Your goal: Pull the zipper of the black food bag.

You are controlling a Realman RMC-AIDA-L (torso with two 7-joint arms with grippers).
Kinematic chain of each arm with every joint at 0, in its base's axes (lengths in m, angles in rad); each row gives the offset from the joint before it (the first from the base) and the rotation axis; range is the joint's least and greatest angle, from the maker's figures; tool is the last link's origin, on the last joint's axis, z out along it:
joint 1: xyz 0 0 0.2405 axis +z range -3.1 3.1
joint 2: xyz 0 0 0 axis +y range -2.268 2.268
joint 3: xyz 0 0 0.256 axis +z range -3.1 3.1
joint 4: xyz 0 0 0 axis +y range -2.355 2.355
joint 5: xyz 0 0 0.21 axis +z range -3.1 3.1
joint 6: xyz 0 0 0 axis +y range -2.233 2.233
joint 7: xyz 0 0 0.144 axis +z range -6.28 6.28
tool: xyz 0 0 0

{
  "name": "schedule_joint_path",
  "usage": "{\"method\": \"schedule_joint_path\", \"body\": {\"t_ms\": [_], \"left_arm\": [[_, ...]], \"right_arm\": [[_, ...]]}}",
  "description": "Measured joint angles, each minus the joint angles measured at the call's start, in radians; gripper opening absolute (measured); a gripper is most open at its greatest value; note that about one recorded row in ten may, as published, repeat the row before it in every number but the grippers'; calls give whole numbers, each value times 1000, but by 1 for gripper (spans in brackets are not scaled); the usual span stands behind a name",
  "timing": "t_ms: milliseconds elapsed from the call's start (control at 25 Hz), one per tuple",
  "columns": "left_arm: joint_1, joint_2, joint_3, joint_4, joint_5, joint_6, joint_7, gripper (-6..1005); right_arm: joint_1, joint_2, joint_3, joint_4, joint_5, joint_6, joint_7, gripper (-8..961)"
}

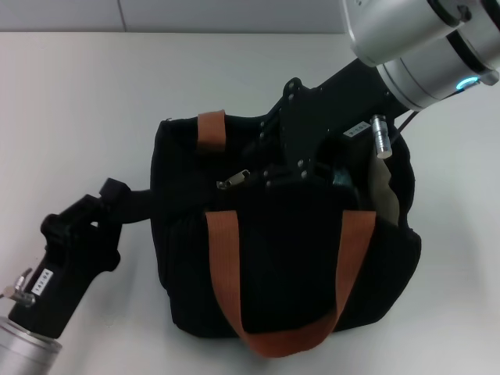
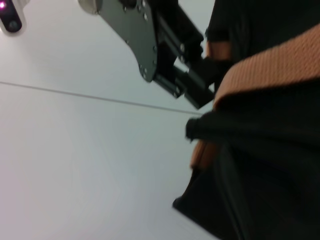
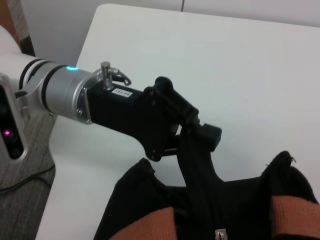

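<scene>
Silver arms, blk tools, cyan LEDs

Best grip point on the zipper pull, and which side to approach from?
Grip the oblong pull tab of the zipper, not the slider body. It lies nearly flat on the top of the black food bag, so probably pinch it across its flat faces from above. The right gripper is already over the bag top beside it; the left gripper is closed on the side strap.
</scene>
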Motion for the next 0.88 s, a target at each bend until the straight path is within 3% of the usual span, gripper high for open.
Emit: {"method": "schedule_joint_path", "body": {"t_ms": [480,880], "left_arm": [[10,0,86,13,8,-77,52,19],[-8,0,91,14,7,-99,102,20]], "right_arm": [[-15,1,-3,9,-3,8,-6,298],[6,-2,-32,-13,-67,2,-47,305]]}}
